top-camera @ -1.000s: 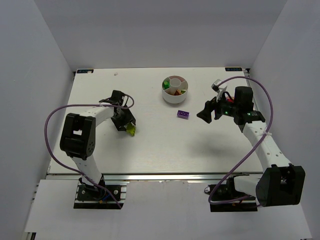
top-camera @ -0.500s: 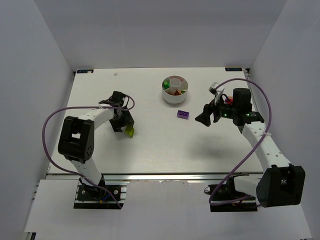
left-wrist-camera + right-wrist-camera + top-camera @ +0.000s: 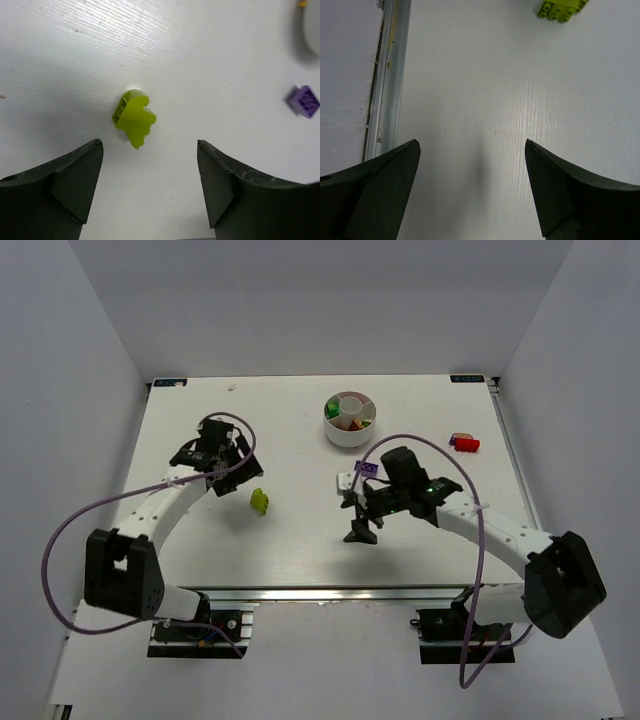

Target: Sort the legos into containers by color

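We're over the lime brick (image 3: 134, 117) now, and the left gripper (image 3: 149, 147) is spread wide with nothing in it. In its wrist view the brick sits dead ahead at 12 o'clock, just beyond the two fingertips (image 3: 92, 152) and centred between them. The brick's long axis runs roughly 11 to 5 in that view while the jaws close along 9 to 3, so we judge they would pinch it across its narrow width with only a small twist needed. It looks tipped on its side, with a scalloped row of studs along the lower edge and the hollow underside turned up-left. From above, the brick lies alone on the table (image 3: 300, 540), and the dish (image 3: 332, 432) is well apart from it, between 1 and 2 o'clock. The left arm is plainly the nearer one. The right gripper (image 3: 472, 145) sits at about 3 o'clock from the brick and is equally wide open and empty. Its camera catches only the lime brick's end at the top edge and the rail (image 3: 390, 75) on the left. The purple brick (image 3: 368, 469) lies just beside the right wrist, at about 12 o'clock from that gripper, so we'd give it to the right arm. The red brick (image 3: 463, 443) waits far out at 4 o'clock from the dish. Green and reddish pieces already sit in the dish's wedges.
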